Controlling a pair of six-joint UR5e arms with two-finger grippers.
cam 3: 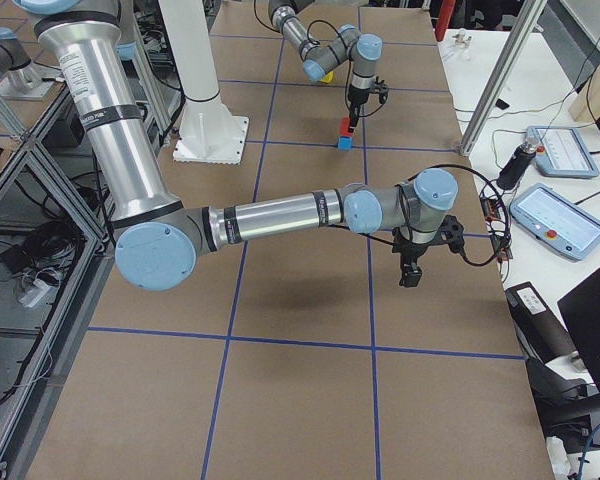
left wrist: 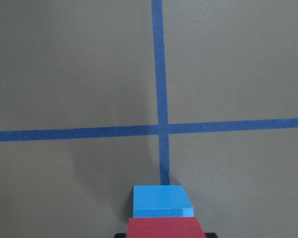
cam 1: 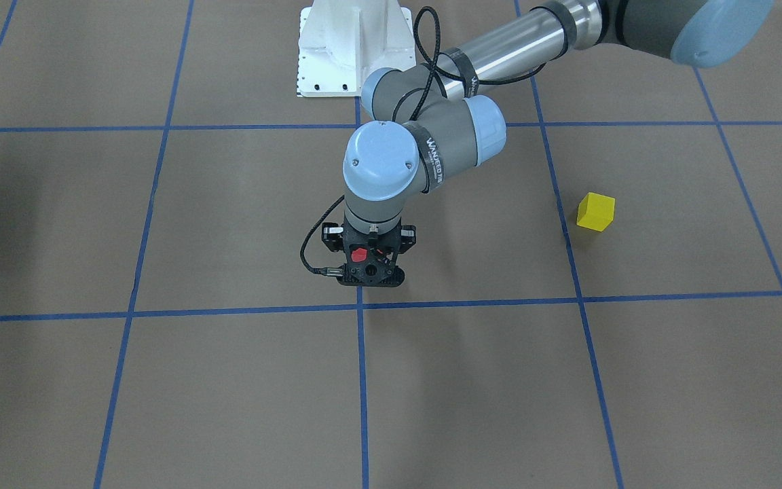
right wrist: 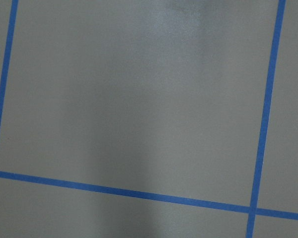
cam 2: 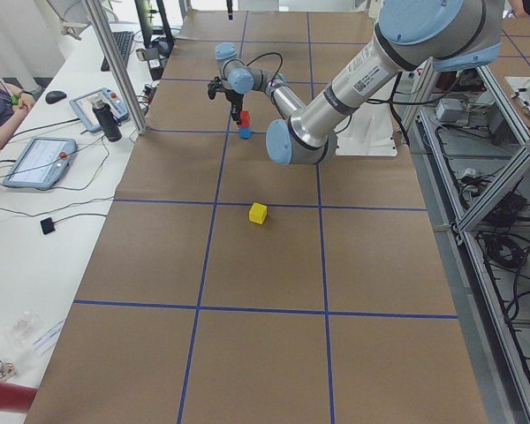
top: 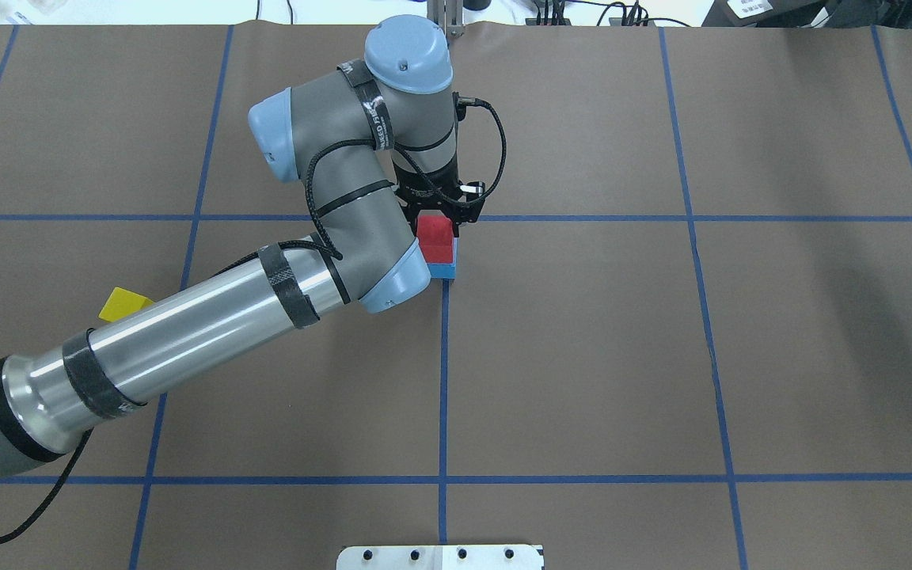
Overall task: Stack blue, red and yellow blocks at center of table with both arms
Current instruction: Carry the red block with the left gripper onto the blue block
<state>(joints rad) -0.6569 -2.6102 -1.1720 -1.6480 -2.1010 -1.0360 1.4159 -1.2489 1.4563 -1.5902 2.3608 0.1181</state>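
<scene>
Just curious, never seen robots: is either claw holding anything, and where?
The left gripper is letting go of the red block, which sits on the blue block.

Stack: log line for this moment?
left gripper opening around red block | red block over blue block | yellow block apart, unstacked

L arm [top: 187, 340] fwd, L end effector [cam 1: 369, 270] vertical, opening around red block [top: 435, 237], R arm [cam 3: 280, 212] outstretched
</scene>
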